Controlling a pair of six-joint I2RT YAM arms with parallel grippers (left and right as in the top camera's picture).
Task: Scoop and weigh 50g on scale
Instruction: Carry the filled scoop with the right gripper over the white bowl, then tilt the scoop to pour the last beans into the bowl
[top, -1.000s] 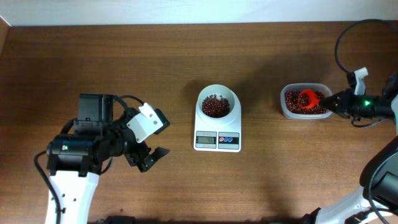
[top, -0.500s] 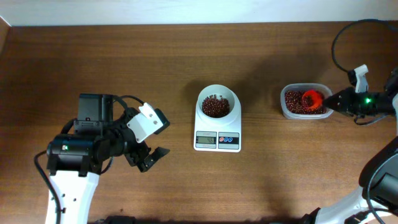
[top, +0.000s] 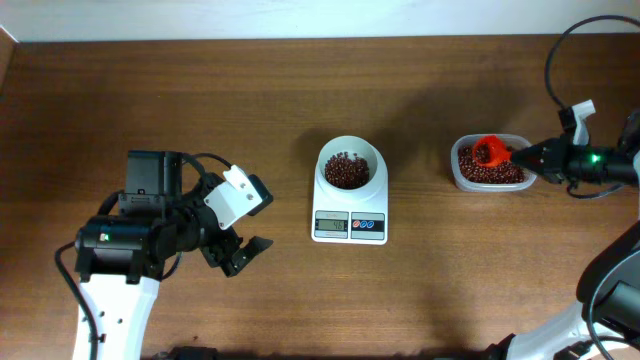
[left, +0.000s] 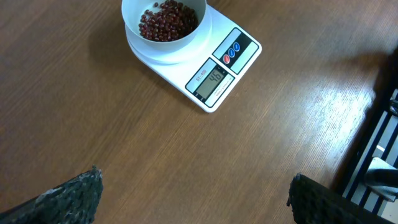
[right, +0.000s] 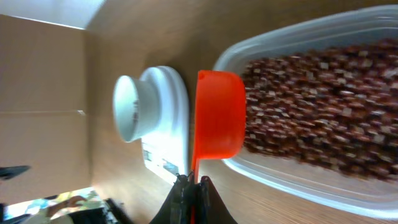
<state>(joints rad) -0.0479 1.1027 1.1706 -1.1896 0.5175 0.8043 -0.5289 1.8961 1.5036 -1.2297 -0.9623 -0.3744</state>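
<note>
The white scale (top: 350, 225) stands mid-table, its round bowl (top: 350, 168) holding dark reddish-brown beans (top: 346, 172); the left wrist view shows the scale (left: 217, 68) lit with digits. More beans (top: 490, 172) fill a clear tub (top: 488, 140) at the right. My right gripper (top: 530, 158) is shut on the handle of an orange-red scoop (top: 490, 152), which hangs over the tub's left part. From the right wrist, the scoop (right: 217, 115) appears tipped on its side at the tub rim. My left gripper (top: 238, 252) stands open over bare wood, left of the scale.
The table's far edge meets a pale wall at the top. A black cable (top: 555, 60) loops above the right arm. The left arm's white and black body (top: 130, 240) fills the lower left.
The right gripper has lifted the scoop out of the beans and shifted it slightly up and left over the tub. The left arm has not moved.
</note>
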